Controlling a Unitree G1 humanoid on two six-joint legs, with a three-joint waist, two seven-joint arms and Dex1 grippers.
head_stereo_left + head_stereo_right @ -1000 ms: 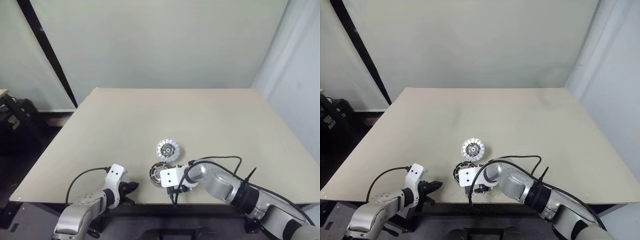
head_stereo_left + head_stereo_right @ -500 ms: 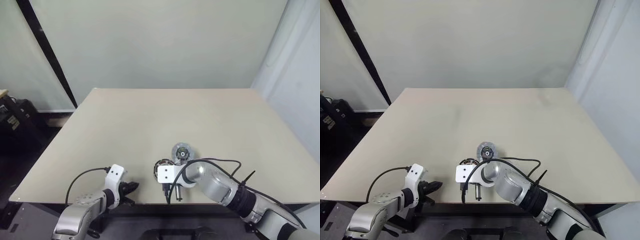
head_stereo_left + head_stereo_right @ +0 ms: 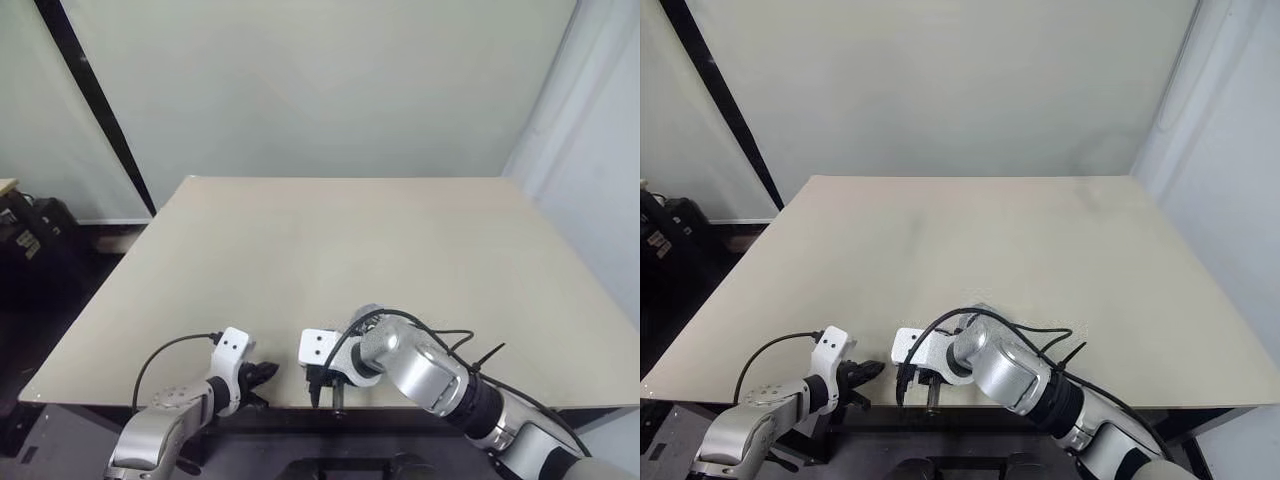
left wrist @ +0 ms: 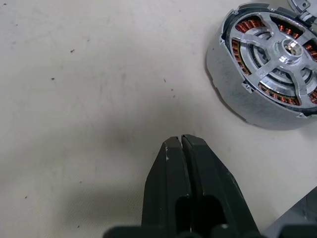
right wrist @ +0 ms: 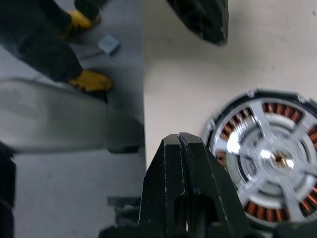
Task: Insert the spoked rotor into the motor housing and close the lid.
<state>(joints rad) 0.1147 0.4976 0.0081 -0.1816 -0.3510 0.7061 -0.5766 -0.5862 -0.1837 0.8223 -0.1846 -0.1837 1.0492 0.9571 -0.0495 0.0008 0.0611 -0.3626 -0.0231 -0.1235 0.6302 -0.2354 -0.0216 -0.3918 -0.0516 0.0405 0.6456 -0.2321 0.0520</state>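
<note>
The motor housing (image 4: 233, 74) is a round silvery casing with copper-brown windings, lying flat near the table's front edge. The spoked rotor (image 4: 285, 47) sits inside it, its spokes crossing over the windings. My left gripper (image 4: 181, 140) is shut and empty, resting a short way from the housing, and it also shows at the front edge (image 3: 264, 373). My right gripper (image 5: 179, 141) is shut on nothing, right beside the housing (image 5: 270, 161) and over the table edge. My right arm (image 3: 420, 368) covers the housing and most of the lid in the head views.
The beige table (image 3: 300, 240) stretches bare towards the pale wall. Its front edge (image 5: 143, 99) runs right under my right gripper, with grey floor below. A black cable (image 3: 440, 335) loops off the right arm. Dark equipment (image 3: 30, 235) stands left of the table.
My right gripper closed and the arm swung left and back along the front edge, rolling at the wrist. It now hides the housing and lid in the head views. The left arm stayed still.
</note>
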